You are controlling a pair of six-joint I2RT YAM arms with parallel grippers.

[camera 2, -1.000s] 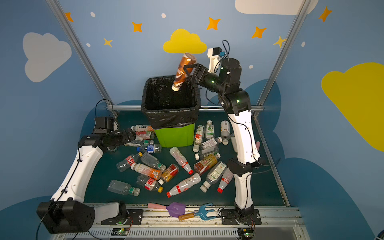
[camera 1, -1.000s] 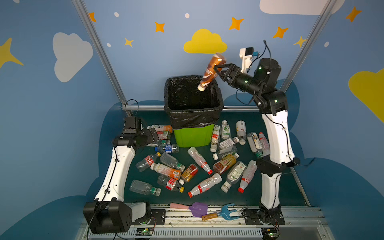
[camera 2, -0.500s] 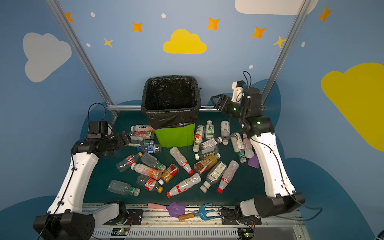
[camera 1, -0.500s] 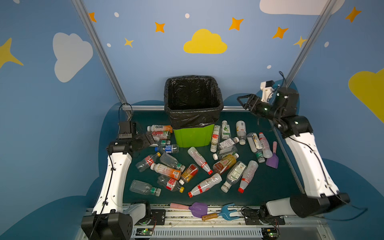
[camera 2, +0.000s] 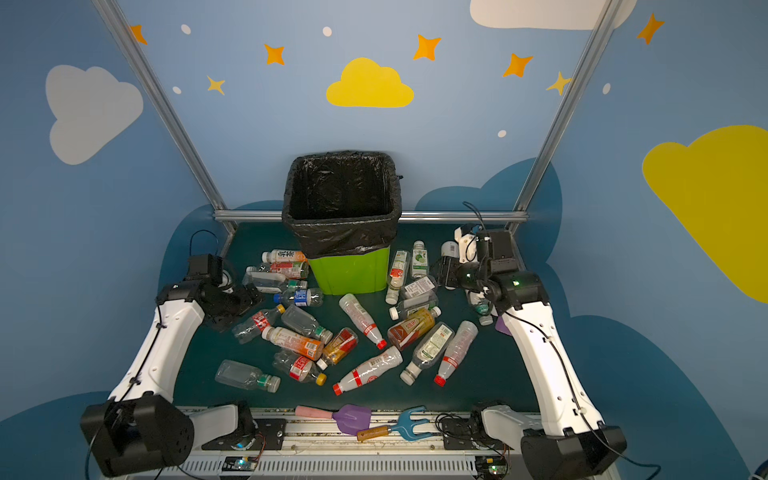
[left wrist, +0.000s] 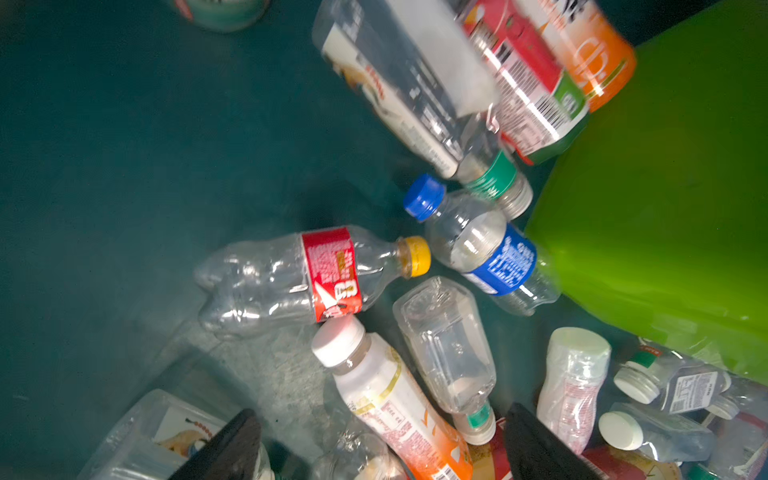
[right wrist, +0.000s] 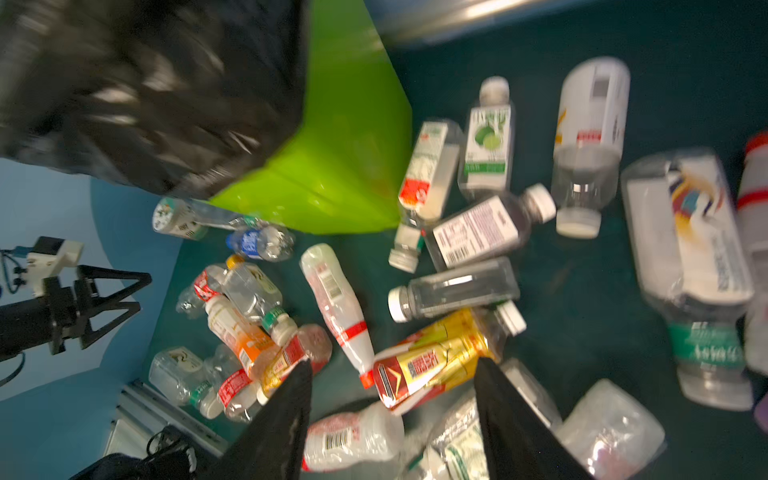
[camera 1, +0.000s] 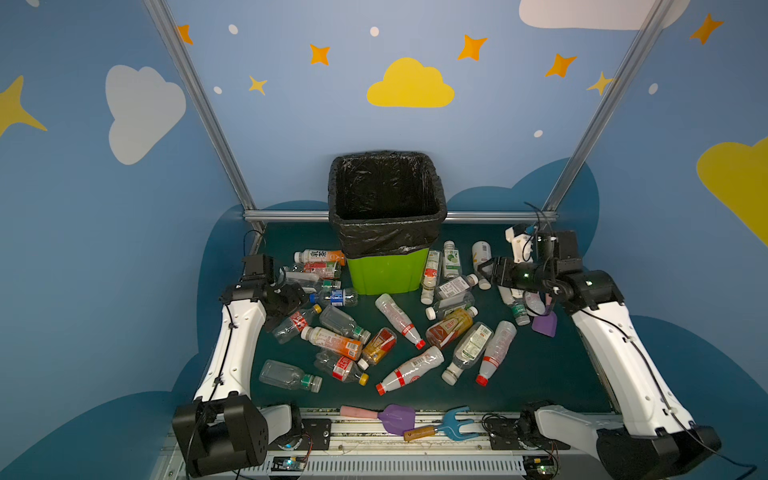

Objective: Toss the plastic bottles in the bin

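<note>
While the plastic bottles [camera 1: 397, 320] are seen scattered flat all over the dark green tabletop [camera 1: 540, 374], none of them is held by either arm. The pile is spread between the two end effectors, in front of and on both sides of the bin [camera 1: 386, 274]. The bin is stood at the back with its black bag [camera 1: 386, 232] folded over the rim. What's inside can't be made out, it's too dark.

The left end effector [camera 1: 301, 299] is kept low over the bottles at the bin's left, with its jaws spread wide and nothing gripped. In the left wrist view its fingertips [left wrist: 232, 440] are shown well apart, and an orange-label bottle with a white cap [left wrist: 386, 399] is seen lying below the gap between them. Just beyond that a crushed clear bottle with a red label and yellow cap [left wrist: 307, 278] is found. A blue-cap bottle [left wrist: 478, 253] is seen past it, just beside the bin's green wall.

The right end effector [camera 1: 484, 270] is held over the cluster on the bin's other side, jaws apart, nothing clamped. In the right wrist view (a bit blurred) a yellow-and-red bottle [right wrist: 436, 361] is seen lying just ahead of the fingertips and clear of both.

A purple shovel [camera 1: 544, 325] is tucked under that arm, behind the end effector. Well back from both end effectors, on the front rail [camera 1: 415, 434], a purple shovel with a pink handle [camera 1: 395, 417] and a blue toy fork [camera 1: 455, 422] are laid side by side.
</note>
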